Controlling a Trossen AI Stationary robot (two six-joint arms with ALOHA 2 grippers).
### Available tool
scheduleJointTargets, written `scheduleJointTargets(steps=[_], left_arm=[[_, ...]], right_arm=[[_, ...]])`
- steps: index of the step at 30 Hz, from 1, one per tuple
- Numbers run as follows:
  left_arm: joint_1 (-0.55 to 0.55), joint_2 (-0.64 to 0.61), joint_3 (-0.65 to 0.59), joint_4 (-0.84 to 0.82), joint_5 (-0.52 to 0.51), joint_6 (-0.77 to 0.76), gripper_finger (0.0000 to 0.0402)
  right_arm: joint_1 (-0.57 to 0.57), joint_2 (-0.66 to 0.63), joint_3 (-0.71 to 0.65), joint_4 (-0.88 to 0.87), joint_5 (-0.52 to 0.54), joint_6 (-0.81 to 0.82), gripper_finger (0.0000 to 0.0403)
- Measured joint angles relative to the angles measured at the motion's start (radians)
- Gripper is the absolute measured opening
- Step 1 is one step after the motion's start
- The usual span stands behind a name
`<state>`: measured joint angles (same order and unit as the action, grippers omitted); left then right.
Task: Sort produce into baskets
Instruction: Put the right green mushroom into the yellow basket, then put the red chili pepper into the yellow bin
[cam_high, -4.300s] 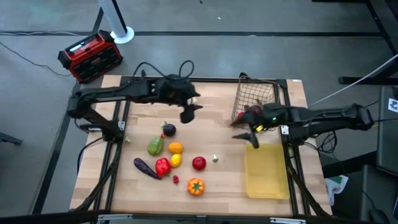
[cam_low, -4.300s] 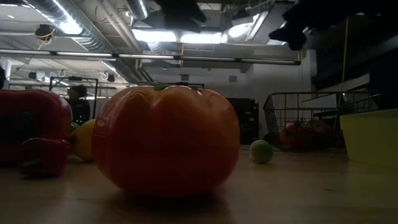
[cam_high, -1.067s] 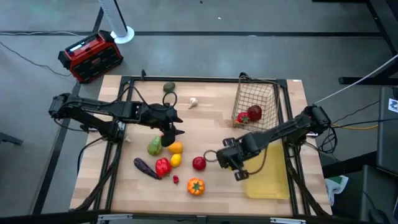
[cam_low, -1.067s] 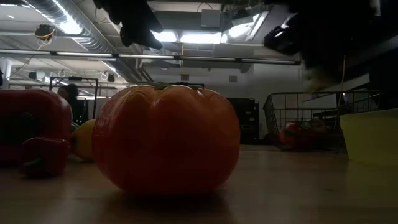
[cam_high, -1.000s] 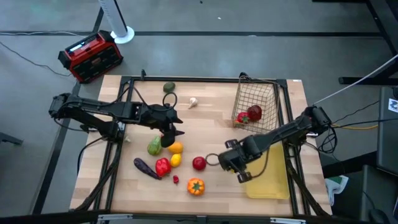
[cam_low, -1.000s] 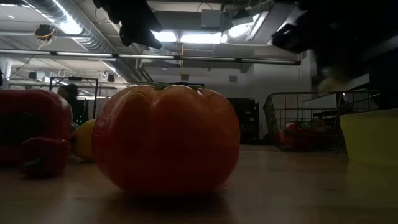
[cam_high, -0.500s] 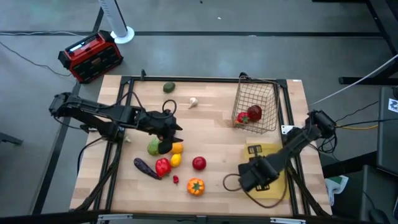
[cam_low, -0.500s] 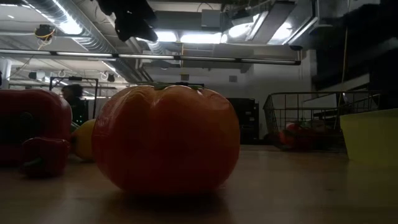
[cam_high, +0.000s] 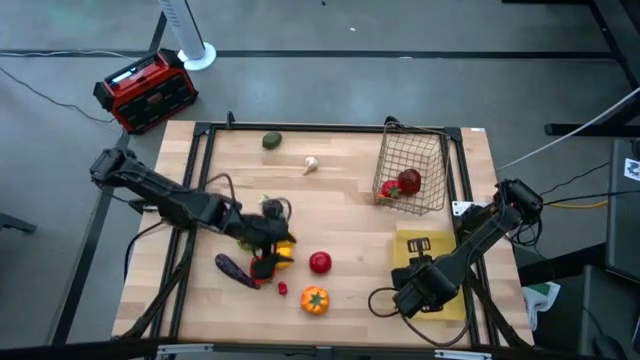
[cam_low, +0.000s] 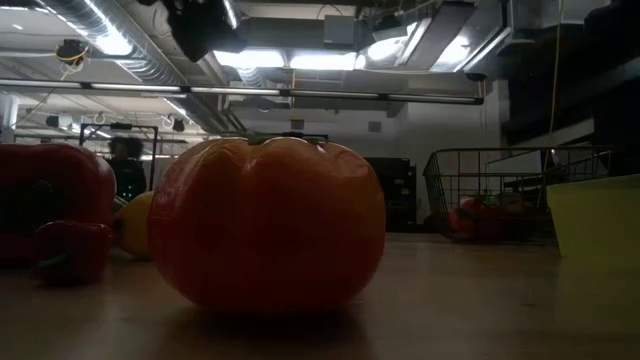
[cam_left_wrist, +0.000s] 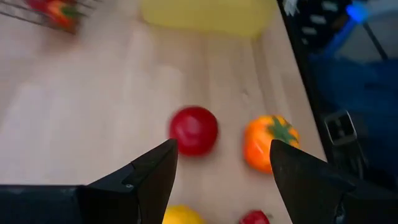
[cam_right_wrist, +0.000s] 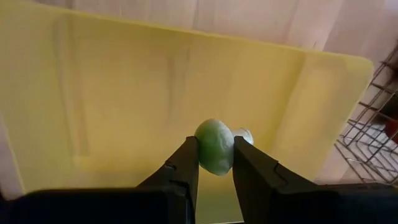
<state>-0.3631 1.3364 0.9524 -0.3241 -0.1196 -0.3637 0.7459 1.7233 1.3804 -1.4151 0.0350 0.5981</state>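
The right gripper is closed on a small pale green ball (maybe garlic) above the yellow tray. The left gripper is open over the produce pile on the tabletop, near the red apple and orange tomato.

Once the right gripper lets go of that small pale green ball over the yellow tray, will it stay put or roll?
The pale green ball looks round and smooth, so it will probably roll on the yellow tray, whose floor looks flat and slick. The tray's rim should likely stop it. The right gripper pinches it only at its sides, so it seems light and may slip out sideways.
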Motion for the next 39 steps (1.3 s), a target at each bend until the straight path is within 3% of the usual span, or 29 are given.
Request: scheduleJointTargets(steps=[6, 15, 20, 30, 39], left_arm=[[-0.102, 0.093, 0.0, 0.01, 0.0, -0.002, 0.025], [-0.192, 0.226, 0.006, 0.03, 0.0, -0.004, 0.025], [-0.206, 0.297, 0.006, 0.03, 0.001, 0.023, 0.025], [-0.207, 0.386, 0.052, 0.026, 0.005, 0.172, 0.025], [-0.218, 0.442, 0.054, 0.02, 0.005, 0.215, 0.025]], right_arm=[[0.0, 0.0, 0.0, -0.001, -0.031, 0.0, 0.0088], [0.0, 0.0, 0.0, 0.0, -0.027, 0.0, 0.018], [0.0, 0.0, 0.0, 0.001, -0.001, 0.0, 0.0208], [0.0, 0.0, 0.0, 0.012, 0.001, 0.0, 0.0212], [0.0, 0.0, 0.0, 0.041, 0.002, 0.0, 0.0212]])
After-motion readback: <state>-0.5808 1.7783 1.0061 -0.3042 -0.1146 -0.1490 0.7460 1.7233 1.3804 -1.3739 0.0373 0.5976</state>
